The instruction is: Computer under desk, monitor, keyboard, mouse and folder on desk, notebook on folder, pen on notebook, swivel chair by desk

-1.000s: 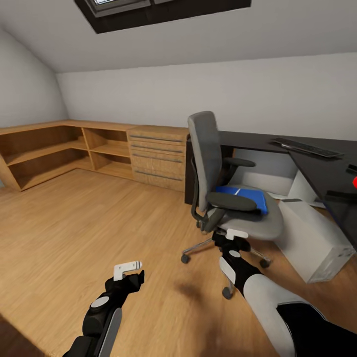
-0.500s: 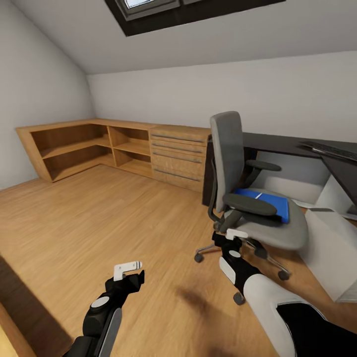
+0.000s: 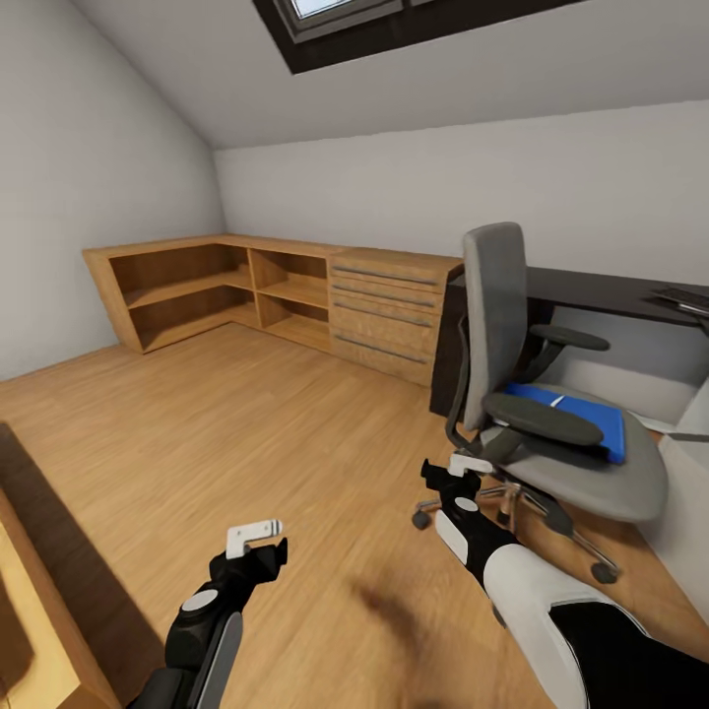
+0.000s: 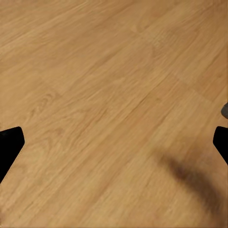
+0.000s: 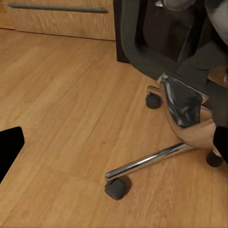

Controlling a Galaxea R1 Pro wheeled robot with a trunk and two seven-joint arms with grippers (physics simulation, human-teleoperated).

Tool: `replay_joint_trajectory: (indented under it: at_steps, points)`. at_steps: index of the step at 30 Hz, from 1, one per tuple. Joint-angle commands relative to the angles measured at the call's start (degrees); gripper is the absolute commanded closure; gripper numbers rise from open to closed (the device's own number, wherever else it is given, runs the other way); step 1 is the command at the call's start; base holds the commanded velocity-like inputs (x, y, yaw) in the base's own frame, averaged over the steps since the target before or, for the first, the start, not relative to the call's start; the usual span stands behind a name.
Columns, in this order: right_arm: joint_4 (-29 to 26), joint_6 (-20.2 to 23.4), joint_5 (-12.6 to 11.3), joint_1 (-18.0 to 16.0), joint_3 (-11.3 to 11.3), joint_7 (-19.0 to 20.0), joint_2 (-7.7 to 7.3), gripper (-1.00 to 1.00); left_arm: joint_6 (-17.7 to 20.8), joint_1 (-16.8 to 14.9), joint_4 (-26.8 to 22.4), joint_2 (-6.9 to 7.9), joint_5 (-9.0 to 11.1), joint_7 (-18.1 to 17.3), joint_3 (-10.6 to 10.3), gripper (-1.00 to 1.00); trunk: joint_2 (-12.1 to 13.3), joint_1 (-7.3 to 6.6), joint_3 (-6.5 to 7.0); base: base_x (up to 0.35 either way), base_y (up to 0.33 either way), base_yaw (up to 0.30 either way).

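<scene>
Swivel chair (image 3: 551, 414) stands on the wooden floor (image 3: 246, 433) just ahead of the right claw (image 3: 455, 470), its tall grey back turned toward the robot's left and its seat facing the black table (image 3: 591, 290) behind it. On the seat lies a flat blue item (image 3: 581, 414), likely the folder or notebook, with a thin white pen (image 3: 557, 401) resting on top; the near black armrest (image 3: 542, 418) hides part of it. The right claw hangs low beside the chair's chrome base, near it but touching nothing; in the right wrist view the star legs (image 5: 156, 161) and dark casters (image 5: 116, 188) show close by, and the claw's (image 5: 114, 142) dark fingertips (image 5: 9, 145) sit at opposite edges, so it is spread wide and empty. The left claw (image 3: 258, 537) hovers over bare floor well apart from the chair; in its wrist view the fingertips (image 4: 9, 147) also stand far apart with only planks (image 4: 114, 95) between them, holding nothing. At the table's far right edge a dark sliver, perhaps the keyboard (image 3: 684, 298), is cut off by the frame. A light-wood chest (image 3: 389, 305) with long bar handles and open shelving (image 3: 197, 286) runs along the wall to the left of the table.
</scene>
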Motion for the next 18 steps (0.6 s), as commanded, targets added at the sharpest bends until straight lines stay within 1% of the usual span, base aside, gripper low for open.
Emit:
replay_joint_trajectory:
  at_steps: [1,6,8,14,18]
  points:
    - [0.03,-0.26,-0.55,-0.04,0.28,-0.16,0.0,-1.0,0.19,-0.03,0.21,0.0,0.6,0.54,-0.06,-1.0,-0.02,-0.01,-0.05,0.032,0.023,0.022]
    - [-0.01,-0.27,-0.47,-0.04,0.27,-0.15,-0.09,-1.0,0.14,-0.03,0.72,-0.01,0.59,0.68,-0.13,-1.0,-0.02,-0.01,-0.05,-0.008,0.005,0.004]
    - [-0.01,-0.3,-0.47,-0.04,0.28,-0.15,-0.09,-1.0,0.15,-0.03,0.74,-0.01,0.58,0.69,-0.14,-1.0,-0.02,-0.01,-0.05,-0.193,0.001,0.0]
    - [-0.01,-0.33,-0.5,-0.04,0.26,-0.15,-0.09,-1.0,0.19,-0.03,0.75,-0.01,0.56,0.69,-0.14,-1.0,-0.02,-0.01,-0.05,-0.28,0.0,-0.006]
    - [-0.01,-0.33,-0.48,-0.04,0.29,-0.15,-0.09,-1.0,0.19,-0.03,0.75,-0.01,0.57,0.69,-0.14,-1.0,-0.02,-0.01,0.03,-0.119,0.0,-0.101]
